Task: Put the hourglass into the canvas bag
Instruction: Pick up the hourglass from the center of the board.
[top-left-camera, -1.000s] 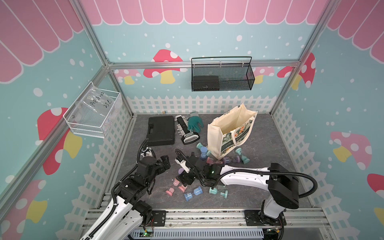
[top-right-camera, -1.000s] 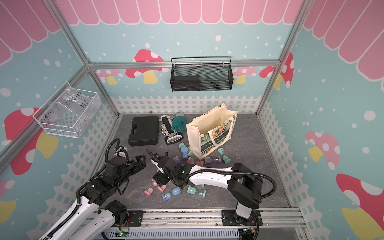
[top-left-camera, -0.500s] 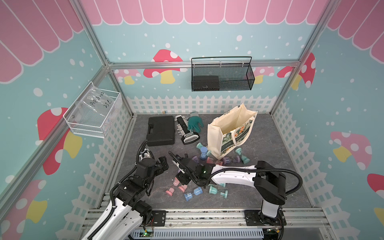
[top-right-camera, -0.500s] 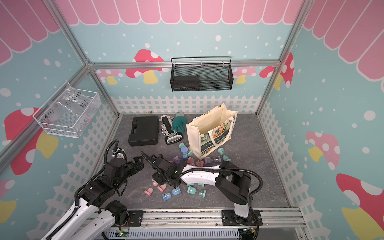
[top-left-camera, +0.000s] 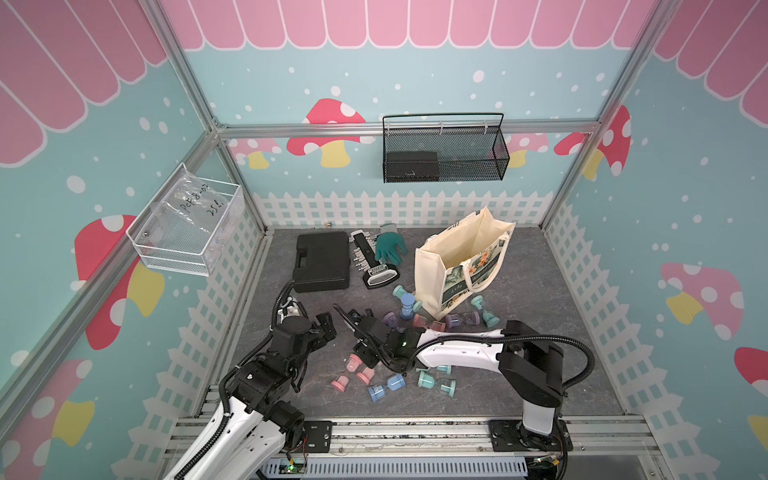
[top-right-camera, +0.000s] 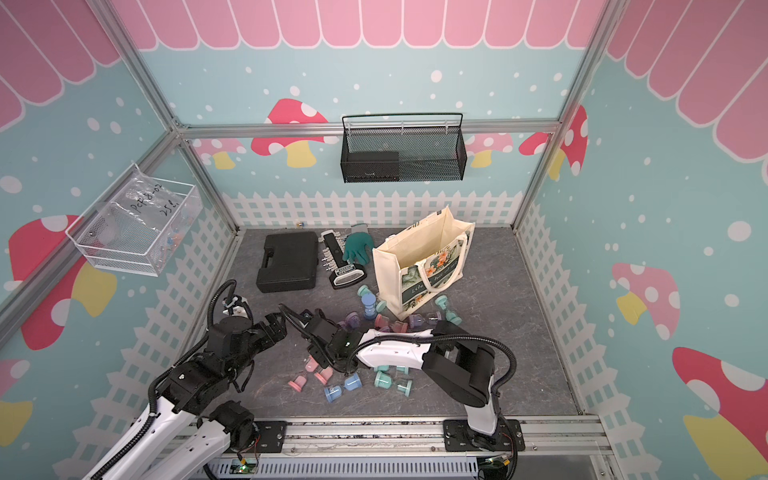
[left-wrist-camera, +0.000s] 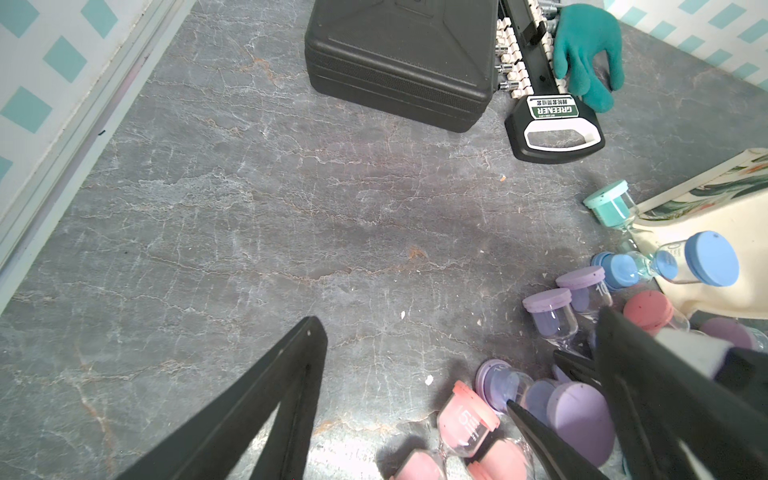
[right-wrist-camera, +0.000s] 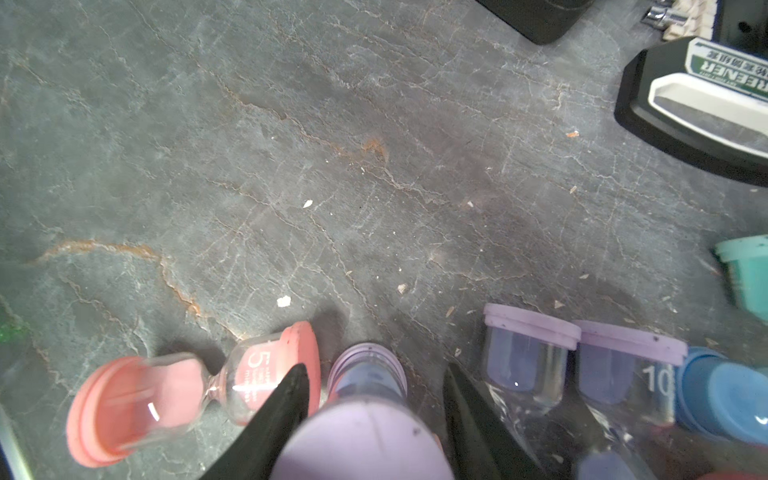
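- The right gripper (right-wrist-camera: 374, 370) is hanging low over the grey table (right-wrist-camera: 291, 166), near its middle. Its two black fingers are standing on each side of a purple hourglass (right-wrist-camera: 361, 440) that is standing upright.
- The fingers are sitting very close to the hourglass's cap. Whether they are already pressing it, I cannot tell.
- The left gripper (top-left-camera: 326, 328) is waiting just to the left, with its fingers spread wide and holding nothing.
- The canvas bag (top-left-camera: 430, 274) is standing farther away and to the right. Its mouth is open and it is leaning a little, and other hourglasses (top-left-camera: 457, 320) are lying against its foot.
- The glass is round and smooth, and the fingers are taking it near one end. I am thinking it may turn or slip out at the lift.
- One finger is lying almost against a pink hourglass (right-wrist-camera: 178, 395), so this one may get pushed along.
- The bag is soft. A low approach could hit its rim and fold or tip it, and the hourglass would fall outside.
- The two arms are standing close together, so a wide swing could strike the left gripper.
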